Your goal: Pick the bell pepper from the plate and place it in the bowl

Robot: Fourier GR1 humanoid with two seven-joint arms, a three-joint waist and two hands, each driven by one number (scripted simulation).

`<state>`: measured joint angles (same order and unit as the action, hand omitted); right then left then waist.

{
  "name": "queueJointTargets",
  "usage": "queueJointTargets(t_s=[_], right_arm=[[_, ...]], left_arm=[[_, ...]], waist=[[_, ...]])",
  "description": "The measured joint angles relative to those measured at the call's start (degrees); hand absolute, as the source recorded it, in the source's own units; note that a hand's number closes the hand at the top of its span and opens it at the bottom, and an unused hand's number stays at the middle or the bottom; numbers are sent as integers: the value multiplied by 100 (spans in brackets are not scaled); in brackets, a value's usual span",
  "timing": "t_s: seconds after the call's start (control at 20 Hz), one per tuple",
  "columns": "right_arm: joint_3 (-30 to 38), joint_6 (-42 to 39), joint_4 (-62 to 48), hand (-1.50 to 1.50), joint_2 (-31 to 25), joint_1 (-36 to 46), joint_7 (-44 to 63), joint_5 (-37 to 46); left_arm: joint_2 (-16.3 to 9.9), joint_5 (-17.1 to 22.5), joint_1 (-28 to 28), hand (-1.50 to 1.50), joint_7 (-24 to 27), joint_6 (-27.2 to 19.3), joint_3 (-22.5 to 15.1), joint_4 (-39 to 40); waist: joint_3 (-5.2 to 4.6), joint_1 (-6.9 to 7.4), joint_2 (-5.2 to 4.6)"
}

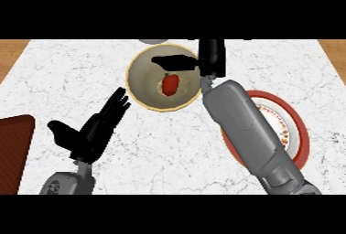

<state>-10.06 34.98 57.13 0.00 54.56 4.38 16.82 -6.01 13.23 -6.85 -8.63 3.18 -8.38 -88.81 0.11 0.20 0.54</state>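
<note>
Nearest the lower edge, at the left, the left hand (91, 130) is seen raised over the white marbled counter (169, 151), its fingers straight and held together, pointing up and to the right, with the thumb set apart to the left. Nothing is held by it. A dark red-brown mat (13, 153) is cut off by the left edge.

At the right, a red-rimmed plate (303, 137) lies on the counter and is largely covered by the grey right forearm, which crosses it diagonally.

Farther off, the cream bowl (145, 75) stands near the counter's far edge. The red bell pepper (170, 85) lies inside it, near the middle. The right hand (196, 60) is held over the bowl's far right rim, its thumb extended leftward above the pepper, apart from it.
</note>
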Motion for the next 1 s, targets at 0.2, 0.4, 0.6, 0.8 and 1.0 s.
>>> queueJointTargets(t_s=[0.2,0.4,0.6,0.8,1.0], right_arm=[[-471,-17,1513,-150,-18,-1097,-159,-246],[-1200,-23,3018,-150,-42,-2283,-150,-103],[-2019,-6,4359,150,-337,-3657,-223,164],[-2901,125,5445,150,-821,-5150,-512,423],[-3845,383,6077,150,-1460,-6630,-993,722]], left_arm=[[-64,23,124,0,-14,-45,118,-85],[-76,11,231,0,-27,-114,177,-137],[-80,1,337,0,-41,-165,202,-223],[-109,24,375,0,2,-163,281,-209],[-117,30,427,0,-3,-178,304,-261]], waist=[[-2,-191,52],[-5,-352,96],[-6,-471,120],[-4,-550,117],[1,-583,121]])
